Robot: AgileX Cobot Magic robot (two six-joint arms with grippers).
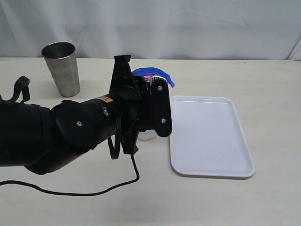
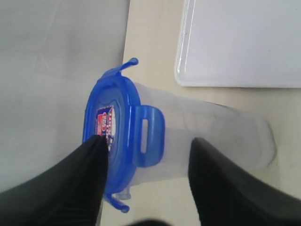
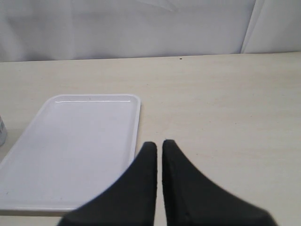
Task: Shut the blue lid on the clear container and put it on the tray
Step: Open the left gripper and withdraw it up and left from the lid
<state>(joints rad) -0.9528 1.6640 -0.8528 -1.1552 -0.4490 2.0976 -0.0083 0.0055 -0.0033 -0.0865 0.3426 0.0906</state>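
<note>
Flanking the blue lid [image 2: 121,101] and clear container [image 2: 211,122], left jaws apart. Reaching high over the bench [image 1: 235,202]. Pressing right jaws together.

Steel cup [image 1: 61,68]: upright, mouth open to the top, tapering to a narrower base, brushed grey metal. Stands alone toward the far left of the bench.

Bench [image 1: 263,84]: pale beige top, faint wood grain, one small dark speck near the back edge.

Backdrop [image 1: 188,23]: white cloth, soft vertical folds, hanging behind the bench.
</note>
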